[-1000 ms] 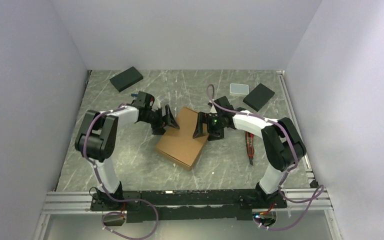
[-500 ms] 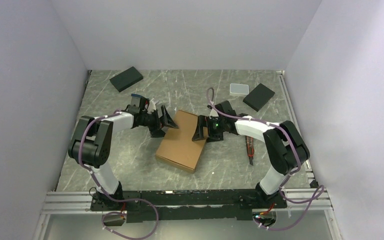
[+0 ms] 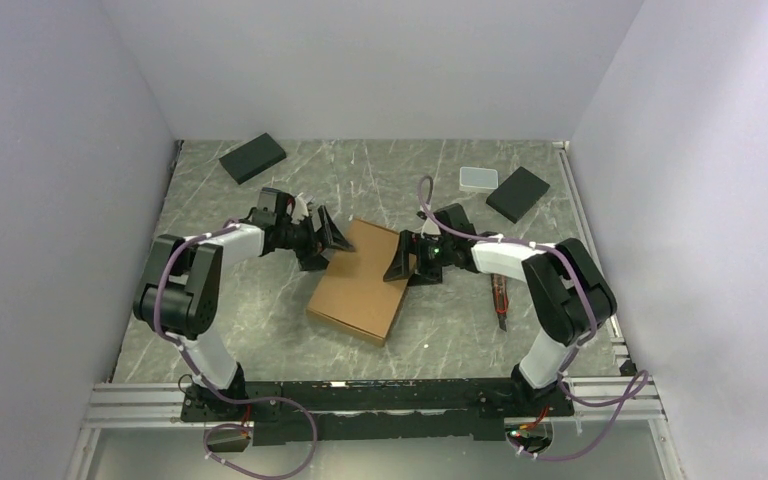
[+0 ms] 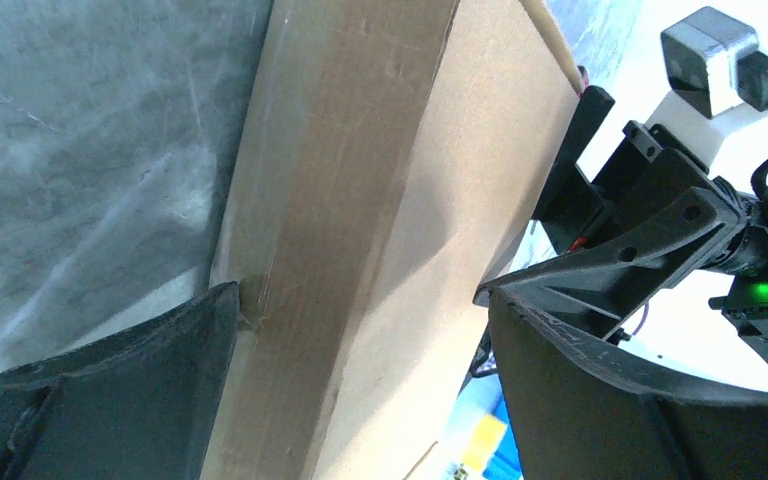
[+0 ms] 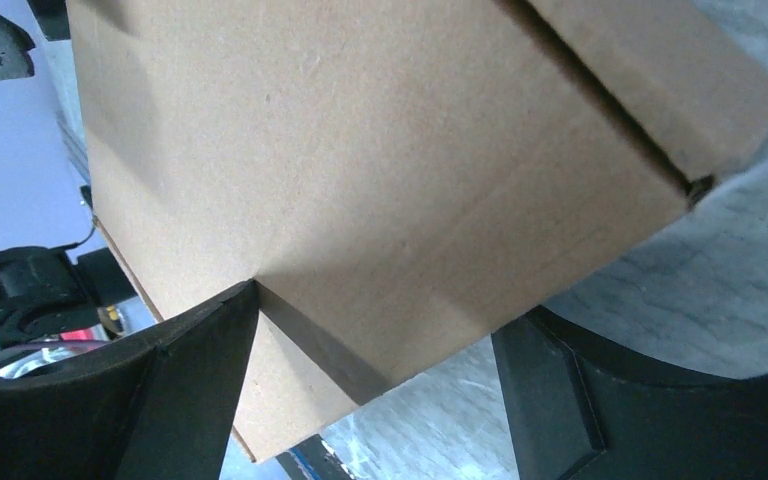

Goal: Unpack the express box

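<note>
Shifted, express box (image 3: 360, 285) lies between left claw (image 3: 332, 238) and right claw (image 3: 400, 265).

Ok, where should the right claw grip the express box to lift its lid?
Likely the lid flap at its seam, right claw coming low from the right: the express box lies flat and closed, and only that seam offers a lip.

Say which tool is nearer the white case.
Right. The right tool is at the express box's right edge, toward the white case; the left tool is at its left edge.
</note>
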`<action>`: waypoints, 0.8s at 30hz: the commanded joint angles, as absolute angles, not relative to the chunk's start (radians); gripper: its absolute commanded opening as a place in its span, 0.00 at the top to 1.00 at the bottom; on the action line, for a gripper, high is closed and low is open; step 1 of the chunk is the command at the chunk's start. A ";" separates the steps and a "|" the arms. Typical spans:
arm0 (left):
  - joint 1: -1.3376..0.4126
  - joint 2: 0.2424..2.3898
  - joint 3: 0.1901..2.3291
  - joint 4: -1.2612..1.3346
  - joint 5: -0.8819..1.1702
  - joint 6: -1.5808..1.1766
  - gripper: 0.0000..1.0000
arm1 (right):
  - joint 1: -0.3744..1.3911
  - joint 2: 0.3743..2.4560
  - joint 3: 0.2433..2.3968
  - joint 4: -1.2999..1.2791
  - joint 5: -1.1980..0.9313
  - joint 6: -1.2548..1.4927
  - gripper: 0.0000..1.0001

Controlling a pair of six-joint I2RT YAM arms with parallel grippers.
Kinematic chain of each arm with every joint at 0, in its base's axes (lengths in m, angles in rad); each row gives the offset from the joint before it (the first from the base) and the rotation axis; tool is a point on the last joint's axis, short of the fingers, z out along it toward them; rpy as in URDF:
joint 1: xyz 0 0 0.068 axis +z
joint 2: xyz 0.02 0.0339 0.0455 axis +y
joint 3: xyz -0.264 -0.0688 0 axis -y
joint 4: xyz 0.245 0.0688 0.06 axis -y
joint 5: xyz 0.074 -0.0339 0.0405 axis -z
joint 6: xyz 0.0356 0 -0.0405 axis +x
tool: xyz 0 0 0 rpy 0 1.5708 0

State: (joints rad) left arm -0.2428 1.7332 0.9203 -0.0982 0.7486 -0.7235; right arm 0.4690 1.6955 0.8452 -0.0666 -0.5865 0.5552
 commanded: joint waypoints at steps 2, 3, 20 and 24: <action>-0.308 1.624 0.955 -0.086 0.857 -0.809 0.06 | 0.499 1.767 0.916 0.119 -0.685 0.608 0.16; -0.312 1.614 0.963 -0.104 0.850 -0.804 0.06 | 0.500 1.777 0.930 0.122 -0.684 0.612 0.16; -0.351 1.460 1.040 -0.169 0.811 -0.851 0.04 | 0.500 1.860 1.094 0.094 -0.640 0.686 0.06; -0.374 1.428 1.074 -0.184 0.791 -0.868 0.04 | 0.500 1.871 1.058 0.187 -0.643 0.776 0.05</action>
State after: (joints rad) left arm -0.2707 1.4994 0.9966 -0.2073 0.5705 -0.7437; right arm 0.4660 1.8458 1.0523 -0.0948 -0.6537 0.6472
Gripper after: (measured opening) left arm 0.959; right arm 0.944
